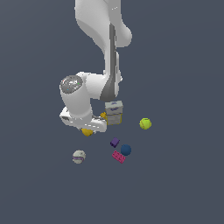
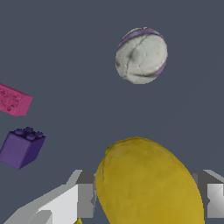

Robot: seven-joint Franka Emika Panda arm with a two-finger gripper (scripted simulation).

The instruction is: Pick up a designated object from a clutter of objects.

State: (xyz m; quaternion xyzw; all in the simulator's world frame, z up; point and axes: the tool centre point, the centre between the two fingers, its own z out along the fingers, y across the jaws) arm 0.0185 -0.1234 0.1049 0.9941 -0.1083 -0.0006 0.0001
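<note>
One yellow fruit sits between your gripper fingers, jaws open around it, grip unconfirmed; close off-centre and it could roll toward the white and purple ball.

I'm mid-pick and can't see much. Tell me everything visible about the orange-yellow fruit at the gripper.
The orange-yellow fruit looks smooth, matte and plain, mottled yellow with no seams or markings. In the wrist view it fills the space between the gripper fingers, which flank it on both sides; actual contact cannot be confirmed. There it looks stretched rather than round. In the exterior view only a small part shows beneath the hand, near the grey-white box.
</note>
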